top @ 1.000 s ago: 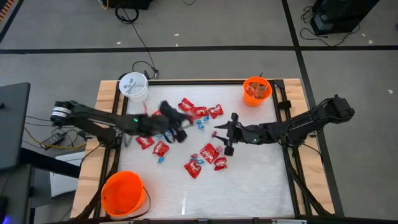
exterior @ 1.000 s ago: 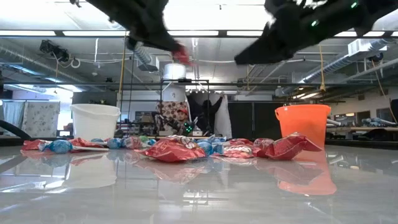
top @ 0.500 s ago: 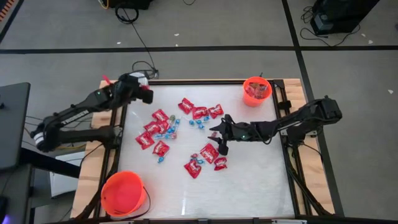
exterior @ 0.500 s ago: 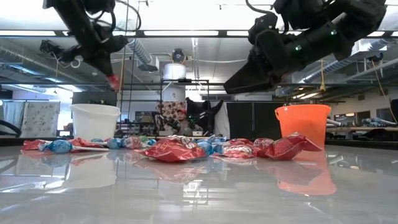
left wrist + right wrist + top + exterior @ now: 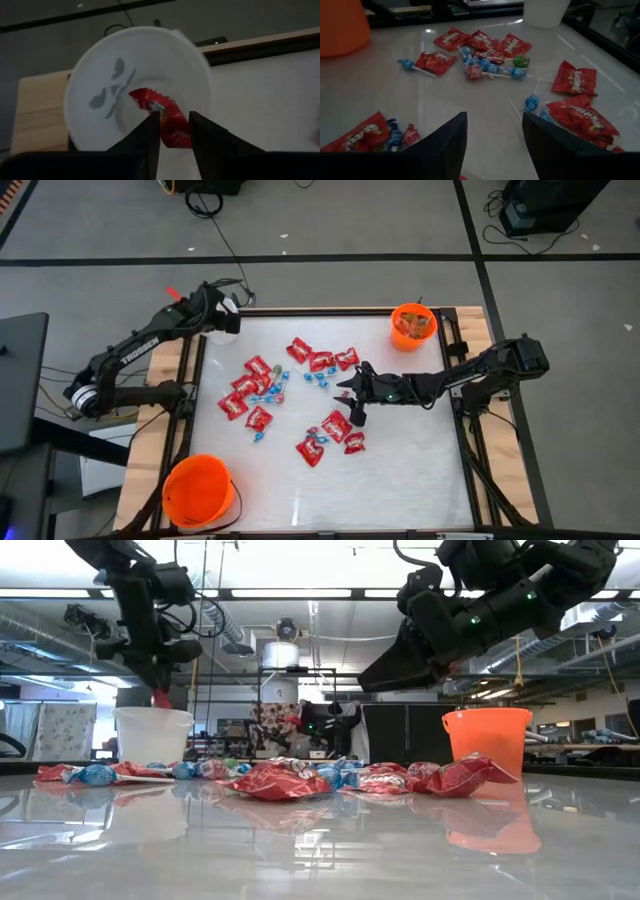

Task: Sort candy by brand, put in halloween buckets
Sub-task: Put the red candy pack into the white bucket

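The white bucket (image 5: 100, 75) stands at the table's far left corner, and my left gripper (image 5: 218, 312) hovers right over it, tilted down. A red candy packet (image 5: 165, 120) shows between its parted fingertips, above the bucket's mouth (image 5: 152, 715). Red packets, blue-wrapped pieces and lollipops (image 5: 300, 405) lie scattered mid-table. My right gripper (image 5: 352, 402) hangs open above the right part of that pile, nothing between its fingers (image 5: 495, 145). The small orange bucket (image 5: 412, 326) stands at the far right, the larger orange bucket (image 5: 198, 490) at the near left. My left gripper has the red packet's near end (image 5: 172, 135) lying between its two fingers, which slant down from above over the white bucket. Whether the fingers still touch the packet I cannot tell. The packet is clear of the table, just above the bucket's rim (image 5: 160, 700).
The small orange bucket holds some candy (image 5: 415, 323). Wooden strips (image 5: 165, 395) border the table on both sides. A bare stretch of tabletop (image 5: 400, 480) lies toward the near right. Cables run over the floor beyond the far edge (image 5: 225, 240).
My left gripper has swung from above the candy pile toward the table's far left corner, carrying the red packet, and now stands over the white bucket, tipped further down. My right gripper has sunk a little over the pile, staying open.
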Tool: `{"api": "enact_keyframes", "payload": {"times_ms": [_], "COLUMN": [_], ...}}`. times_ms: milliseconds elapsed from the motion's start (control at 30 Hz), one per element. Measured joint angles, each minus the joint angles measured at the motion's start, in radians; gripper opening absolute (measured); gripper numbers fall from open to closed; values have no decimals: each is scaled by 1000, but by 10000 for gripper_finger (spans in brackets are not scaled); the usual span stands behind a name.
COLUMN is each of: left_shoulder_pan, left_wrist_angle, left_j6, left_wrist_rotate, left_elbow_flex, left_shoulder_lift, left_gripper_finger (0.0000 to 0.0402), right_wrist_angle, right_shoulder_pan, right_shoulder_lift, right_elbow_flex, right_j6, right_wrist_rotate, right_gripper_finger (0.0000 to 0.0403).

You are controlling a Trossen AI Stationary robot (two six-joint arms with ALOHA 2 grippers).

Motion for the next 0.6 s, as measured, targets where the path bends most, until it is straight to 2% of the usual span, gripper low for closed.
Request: {"api": "enact_keyframes", "payload": {"times_ms": [200,300,400,533,600], "left_shoulder_pan": [1,-1,-2,-54,-118], "left_wrist_angle": [2,0,3,47,121], "left_j6": [8,73,140,205,217], "left_wrist_rotate": [-35,-27,61,256,309], "left_elbow_flex": [24,33,51,72,63], "left_shoulder_lift": [23,24,23,17,12], "left_gripper_finger": [122,125,135,144,144], "right_wrist_angle": [7,19,15,-20,-32], "right_shoulder_pan": [16,17,10,-59,-121], "right_shoulder_lift": [0,0,0,0,0], "right_elbow_flex": [0,0,0,0,0], "right_j6": [-1,-27,-47,-76,-57], "right_wrist_rotate": [-34,-25,20,168,141], "right_gripper_finger": [202,202,202,202,202]}}
